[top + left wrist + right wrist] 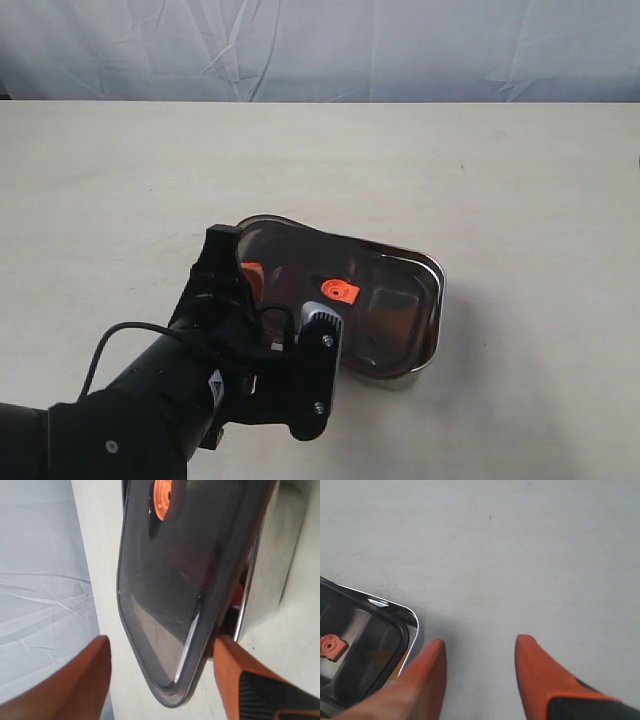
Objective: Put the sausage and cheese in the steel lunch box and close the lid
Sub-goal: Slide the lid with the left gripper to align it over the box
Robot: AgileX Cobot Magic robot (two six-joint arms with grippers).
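Note:
The dark translucent lid lies over the steel lunch box, its orange valve facing up. My left gripper is at the box's left end. In the left wrist view it is open, its fingers straddling a corner of the lid beside the steel wall. One finger rests near the lid's edge and the other stands apart. A dim red patch shows through the lid; sausage and cheese are not clearly visible. My right gripper hangs open over bare table beside the box's corner.
The pale table spreads around the box, with a wrinkled grey-white backdrop behind its far edge. The left arm's black body and cable fill the lower left of the exterior view. The right arm does not appear in that view.

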